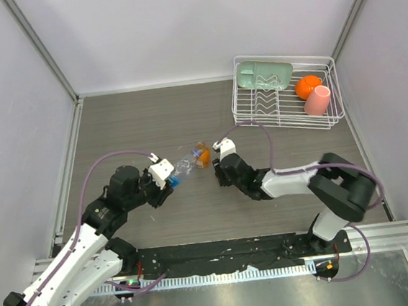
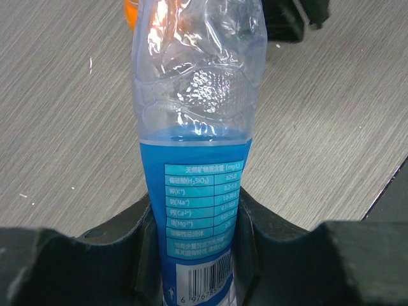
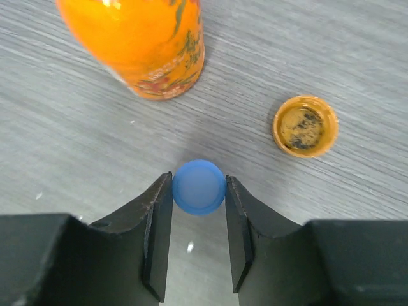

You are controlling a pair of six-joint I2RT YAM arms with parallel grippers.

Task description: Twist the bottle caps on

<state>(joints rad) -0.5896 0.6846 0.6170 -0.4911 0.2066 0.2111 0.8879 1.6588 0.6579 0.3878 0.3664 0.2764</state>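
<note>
My left gripper (image 2: 194, 255) is shut on the clear bottle (image 2: 197, 146) with the blue label. It holds the bottle by its lower body, tilted, with the mouth toward the table's middle (image 1: 182, 166). The squat orange bottle (image 1: 203, 154) stands just beyond that mouth. In the right wrist view the blue cap (image 3: 199, 187) is held just off the table, and both fingertips of my right gripper (image 3: 199, 183) touch its sides. The orange cap (image 3: 305, 125) lies open side up to its right, apart from the fingers. The orange bottle (image 3: 137, 44) is ahead and to the left.
A white wire dish rack (image 1: 288, 124) stands at the back right. It holds a green tray (image 1: 263, 75), an orange ball (image 1: 307, 85) and a pink cup (image 1: 318, 101). White walls close in the table on three sides.
</note>
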